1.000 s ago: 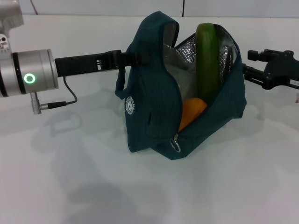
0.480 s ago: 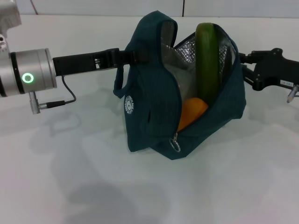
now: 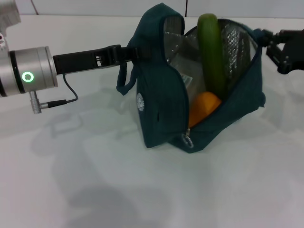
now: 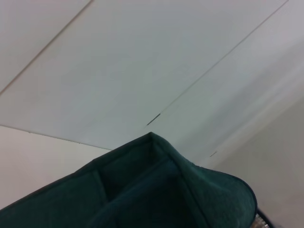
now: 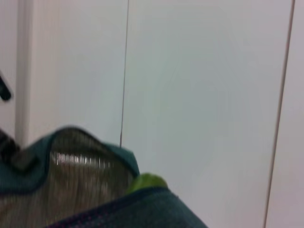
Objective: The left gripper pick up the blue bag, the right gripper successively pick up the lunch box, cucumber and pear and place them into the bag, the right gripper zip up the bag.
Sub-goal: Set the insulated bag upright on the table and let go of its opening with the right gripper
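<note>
**Teal fabric, soft and still unzipped**

The blue bag (image 3: 156, 109) stands open on the white desk (image 3: 95, 190), the cucumber (image 3: 211, 52) upright inside and the pear (image 3: 204, 108) below it. Limp cloth will sag, so the zip pull (image 3: 188, 141) looks the surest hold. The left gripper (image 3: 127, 52) reaches in level, fingers closed on the bag's top edge. The right gripper (image 3: 285, 50) sits at the far rim; its fingers are nearly shut.

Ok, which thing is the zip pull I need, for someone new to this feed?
Find the blue bag standing open mid-table, with the cucumber and the pear inside. Follow its open seam down to the near bottom corner: the zip pull is the small silvery metal piece hanging there, unlike the round white logo.
</note>
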`<state>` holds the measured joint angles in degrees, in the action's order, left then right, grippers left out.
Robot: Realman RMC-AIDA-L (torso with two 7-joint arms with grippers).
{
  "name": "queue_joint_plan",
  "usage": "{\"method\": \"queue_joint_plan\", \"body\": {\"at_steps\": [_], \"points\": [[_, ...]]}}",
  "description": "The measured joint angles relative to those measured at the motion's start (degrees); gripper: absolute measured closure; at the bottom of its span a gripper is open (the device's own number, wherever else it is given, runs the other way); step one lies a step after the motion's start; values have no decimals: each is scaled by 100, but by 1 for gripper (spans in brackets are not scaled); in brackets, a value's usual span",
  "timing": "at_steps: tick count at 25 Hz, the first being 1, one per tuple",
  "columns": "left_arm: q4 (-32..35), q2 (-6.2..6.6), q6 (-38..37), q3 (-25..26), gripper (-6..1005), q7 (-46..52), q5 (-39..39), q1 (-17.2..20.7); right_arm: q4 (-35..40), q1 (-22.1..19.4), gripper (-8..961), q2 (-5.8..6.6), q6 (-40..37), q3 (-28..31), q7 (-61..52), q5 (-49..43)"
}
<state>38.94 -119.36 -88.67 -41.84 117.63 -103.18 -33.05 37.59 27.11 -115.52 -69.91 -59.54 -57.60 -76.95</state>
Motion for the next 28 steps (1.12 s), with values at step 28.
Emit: {"method": "queue_joint_plan", "body": {"at_steps": [28], "points": [[-229, -26, -565, -180, 950, -69, 435, -66, 481, -606, 894, 28, -1143, 306, 178, 1040]]}}
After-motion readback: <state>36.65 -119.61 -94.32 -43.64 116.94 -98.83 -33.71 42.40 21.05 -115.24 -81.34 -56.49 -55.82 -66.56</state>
